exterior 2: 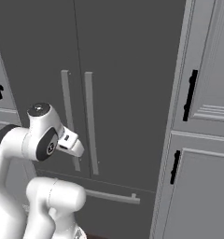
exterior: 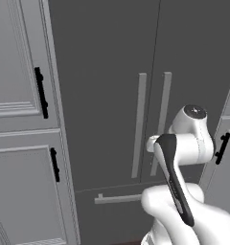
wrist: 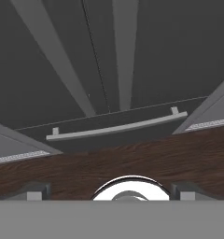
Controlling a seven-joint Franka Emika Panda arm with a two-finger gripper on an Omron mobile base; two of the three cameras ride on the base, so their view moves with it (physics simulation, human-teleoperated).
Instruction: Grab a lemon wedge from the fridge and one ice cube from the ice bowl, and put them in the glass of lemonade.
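Fridge [exterior: 107, 72] doors stood shut in front of the robot, a tall dark grey double-door unit that took up most of what I could see from behind the arm. Two long grey vertical bar handles [exterior: 140, 124] ran side by side down the middle, one on each door, just either side of the centre seam. Below them the lower drawer [exterior 2: 128, 212] carried a horizontal bar handle [exterior 2: 111, 196], and it too was closed.

Light grey panelled cabinets [exterior: 18, 95] flanked the fridge on both sides, each door with a short black handle [exterior: 41, 92]. A strip of dark wood floor [wrist: 109, 163] ran along the foot of the fridge in the hand view.

The white arm [exterior: 184, 143] was folded up close in front of the fridge, its wrist bent over at about the height of the lower ends of the door handles, not touching them as far as I could tell. The gripper's [wrist: 111, 193] two finger tips [wrist: 34, 191] sat far apart at the bottom of the hand view, spread as wide as they go, with nothing between them. They pointed down toward the floor and the base of the fridge.
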